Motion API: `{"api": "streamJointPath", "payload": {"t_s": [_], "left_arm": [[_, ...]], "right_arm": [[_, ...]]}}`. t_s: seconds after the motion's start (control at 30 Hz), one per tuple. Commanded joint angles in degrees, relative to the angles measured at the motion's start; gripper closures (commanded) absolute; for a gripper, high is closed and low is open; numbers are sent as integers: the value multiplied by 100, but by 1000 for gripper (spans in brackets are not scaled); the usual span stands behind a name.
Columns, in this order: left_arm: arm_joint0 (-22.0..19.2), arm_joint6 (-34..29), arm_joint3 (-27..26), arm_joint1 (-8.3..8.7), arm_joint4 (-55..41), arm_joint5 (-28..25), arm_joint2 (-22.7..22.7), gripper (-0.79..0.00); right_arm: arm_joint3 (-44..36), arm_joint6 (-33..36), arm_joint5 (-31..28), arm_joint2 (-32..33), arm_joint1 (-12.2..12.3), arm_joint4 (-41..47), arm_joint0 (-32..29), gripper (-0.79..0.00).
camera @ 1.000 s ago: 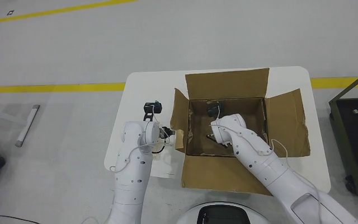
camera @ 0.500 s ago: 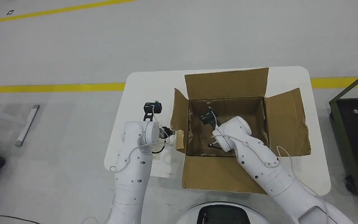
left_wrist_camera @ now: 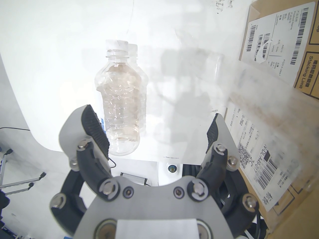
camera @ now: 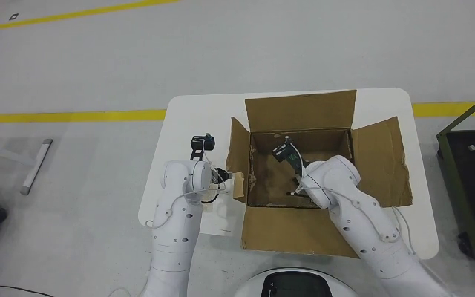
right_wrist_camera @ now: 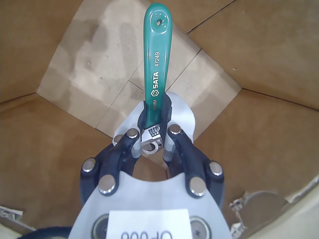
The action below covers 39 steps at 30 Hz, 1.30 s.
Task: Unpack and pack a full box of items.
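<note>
- Box [camera: 300, 111]: a brown cardboard carton with all four flaps folded out stands on the white table [camera: 197, 122], on the table's right half.
- Bottle [left_wrist_camera: 119, 100]: clear plastic with a white cap and no label, lying on its side on the table left of the box and well apart from it. A second cap shows right behind it, and I cannot tell whether that is another bottle.
- Left gripper [left_wrist_camera: 152, 114]: released, with its ribbed black pads spread wide and nothing between them. It hangs over the table beside the box's left wall. The bottle lies on the table, seen through the gap, nearer the left pad.
- Labels: the box's outer left wall carries a white barcode label [left_wrist_camera: 279, 38] with small printed lines, black-framed handling marks near it, and a second white label [left_wrist_camera: 254, 155] with a barcode and a square code. This wall stands just beside the left gripper's other finger.
- Wrench [right_wrist_camera: 155, 58]: an adjustable wrench with a green handle that bears white print, both a logo and figures. It is inside the box, above the cardboard floor [right_wrist_camera: 99, 50], and I cannot tell whether it touches the floor.
- Right gripper [right_wrist_camera: 155, 111]: clenched on the wrench low on the handle, just above the metal head. The head with its adjusting worm sits between the fingers toward the palm, and the handle points away from the wrist.
- In the top view the right arm [camera: 330, 182] reaches down into the box from the near side.
</note>
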Motion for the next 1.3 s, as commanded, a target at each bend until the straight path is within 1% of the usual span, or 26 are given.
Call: {"api": "streamJointPath", "payload": {"t_s": [0.0, 0.2, 0.27, 0.4, 0.5, 0.7, 0.87, 1.1, 1.27], "left_arm": [[0, 0, 0, 0, 0, 0, 0, -785], [0, 0, 0, 0, 0, 0, 0, -785], [0, 0, 0, 0, 0, 0, 0, -785], [0, 0, 0, 0, 0, 0, 0, -785], [0, 0, 0, 0, 0, 0, 0, -785], [0, 0, 0, 0, 0, 0, 0, -785], [0, 0, 0, 0, 0, 0, 0, -785], [0, 0, 0, 0, 0, 0, 0, -785], [0, 0, 0, 0, 0, 0, 0, -785]], "right_arm": [[0, 1, 0, -1, 0, -1, 0, 0], [0, 1, 0, -1, 0, -1, 0, 0], [-54, -224, -1, 29, 6, 11, -77, 0], [-441, -289, -68, 223, 37, 76, -197, 0], [-945, -255, -74, 533, 75, 273, -371, 0], [-2200, -218, -197, 1397, 170, 1002, -837, 0], [-2943, -290, -235, 2260, 243, 1801, -1175, 0], [-3492, -428, -293, 3582, 354, 2759, -1419, 0], [-3643, -457, -303, 4583, 449, 3149, -1574, 0]]}}
